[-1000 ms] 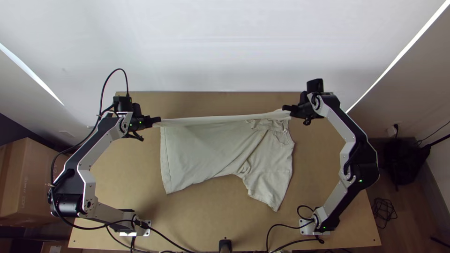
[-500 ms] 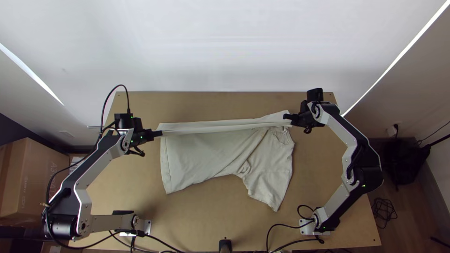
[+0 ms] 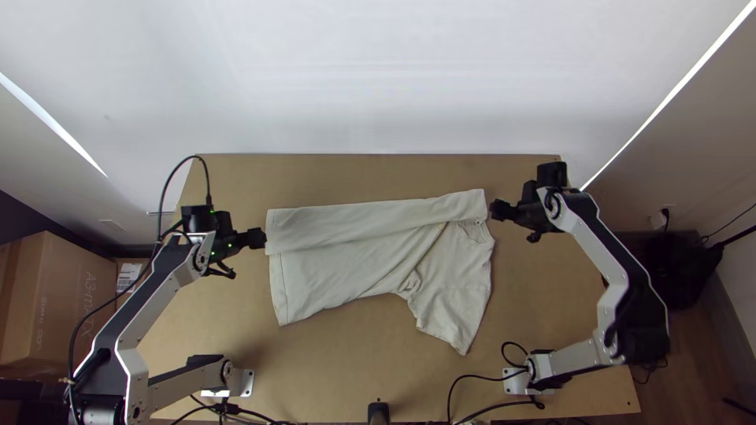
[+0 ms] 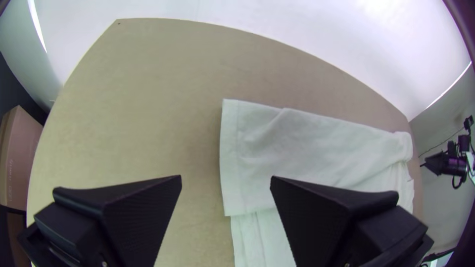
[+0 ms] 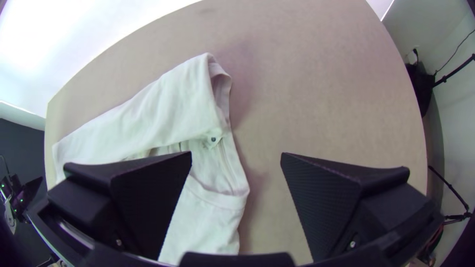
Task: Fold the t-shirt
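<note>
Honestly, the pale garment, more like a t-shirt than shorts, looks light, soft and easily creased. I'd pinch the folded-over strip at its ends, through both layers. It lies on the desk between the left end effector and right end effector, near each; both gape wide, holding nothing.

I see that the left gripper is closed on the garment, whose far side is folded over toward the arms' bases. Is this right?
The left gripper is not closed: the left wrist view shows its fingers standing apart. The garment has its far side folded over.
</note>
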You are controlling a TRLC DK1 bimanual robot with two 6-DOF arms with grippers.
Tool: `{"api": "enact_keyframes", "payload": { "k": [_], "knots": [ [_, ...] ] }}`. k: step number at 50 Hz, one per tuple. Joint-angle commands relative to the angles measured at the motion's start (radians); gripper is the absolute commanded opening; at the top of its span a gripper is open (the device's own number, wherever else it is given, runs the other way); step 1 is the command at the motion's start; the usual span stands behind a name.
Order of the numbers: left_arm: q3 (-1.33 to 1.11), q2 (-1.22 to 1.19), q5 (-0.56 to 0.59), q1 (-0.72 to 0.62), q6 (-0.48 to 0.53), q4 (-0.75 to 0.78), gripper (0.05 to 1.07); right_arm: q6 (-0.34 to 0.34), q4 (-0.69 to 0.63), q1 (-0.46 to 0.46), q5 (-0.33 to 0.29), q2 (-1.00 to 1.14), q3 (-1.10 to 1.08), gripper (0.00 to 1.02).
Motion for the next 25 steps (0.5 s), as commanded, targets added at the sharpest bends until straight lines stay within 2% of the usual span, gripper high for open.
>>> {"api": "enact_keyframes", "payload": {
  "k": [1,6,14,20,25],
  "knots": [
    [0.000,-0.050,0.031,0.043,0.035,-0.032,1.01,0.059,-0.042,-0.002,-0.041,-0.146,-0.083,0.96],
    [0.011,-0.098,0.059,0.069,0.048,-0.059,1.01,0.082,-0.203,0.013,-0.058,-0.205,-0.091,0.98],
    [0.039,-0.155,0.063,0.081,0.048,-0.118,1.01,0.091,-0.332,0.034,-0.072,-0.281,-0.191,0.97],
    [0.043,-0.176,0.063,0.081,0.048,-0.142,1.01,0.090,-0.378,0.021,-0.072,-0.322,-0.283,0.91],
    [0.051,-0.181,0.063,0.079,0.048,-0.158,1.01,0.093,-0.387,0.024,-0.073,-0.342,-0.353,0.90]
  ]
}}
